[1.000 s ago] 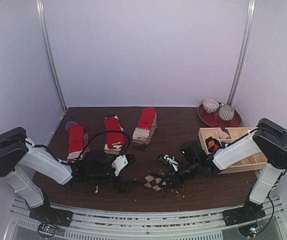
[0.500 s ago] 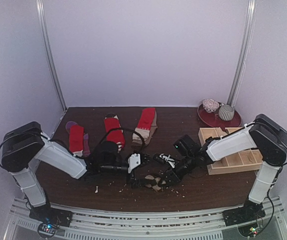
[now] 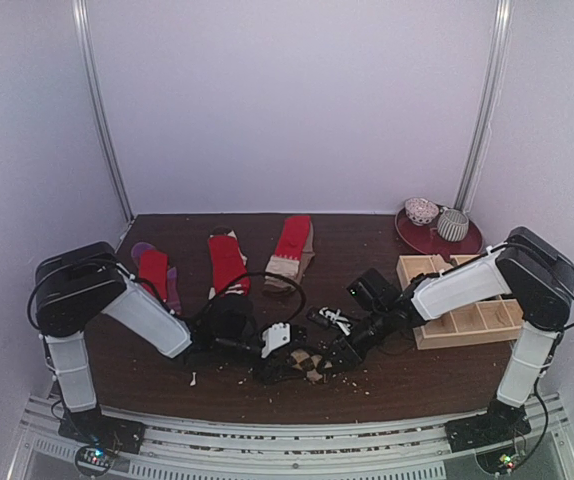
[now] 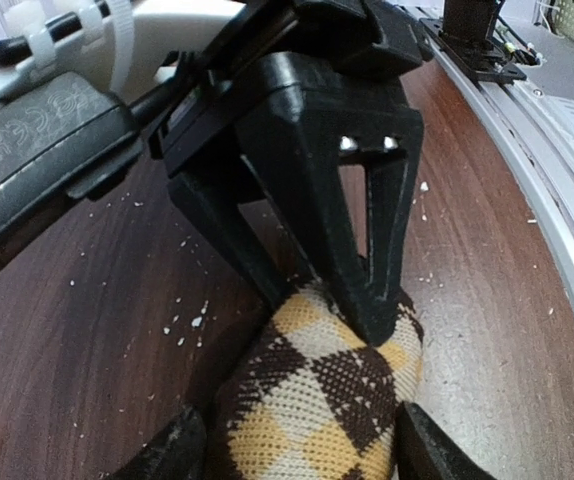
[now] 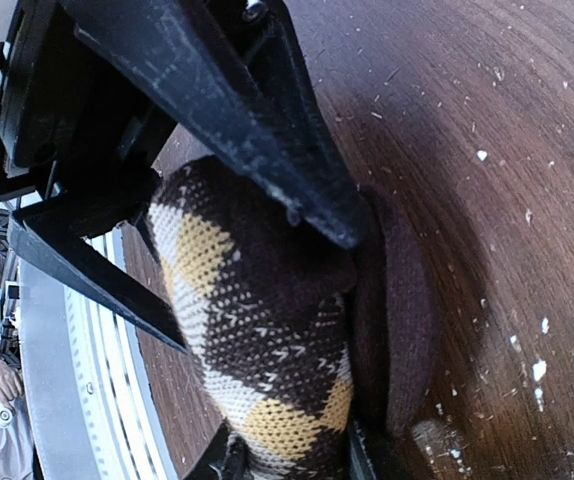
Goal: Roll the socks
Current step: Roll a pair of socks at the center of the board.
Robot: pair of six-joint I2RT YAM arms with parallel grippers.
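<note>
Fingers (image 4: 382,250) of the right gripper (image 4: 367,315) come together almost to a point, nipped onto the top edge of the argyle sock (image 4: 317,410). The left gripper (image 4: 302,455) is spread wide with the bundle filling the gap and a finger against each flank. It looks like a hold, though how hard it squeezes I cannot tell. The sock sits on the table (image 3: 417,385) at the near middle, directly between the two arms, which meet it head-on from left and right, neither plainly nearer. Its long axis seems to run along the line joining the two grippers, across the table. I'd judge the next move turns on the right fingers drawing the dark cuff (image 5: 397,330) over the roll while the left steadies it. That fold of cuff, lying on the wood beside the roll, shows only from the right wrist. From above the gripper bodies hide the grasp, but that view alone shows the red socks (image 3: 227,262) flat at the back and the wooden tray (image 3: 477,320) off to the right.
</note>
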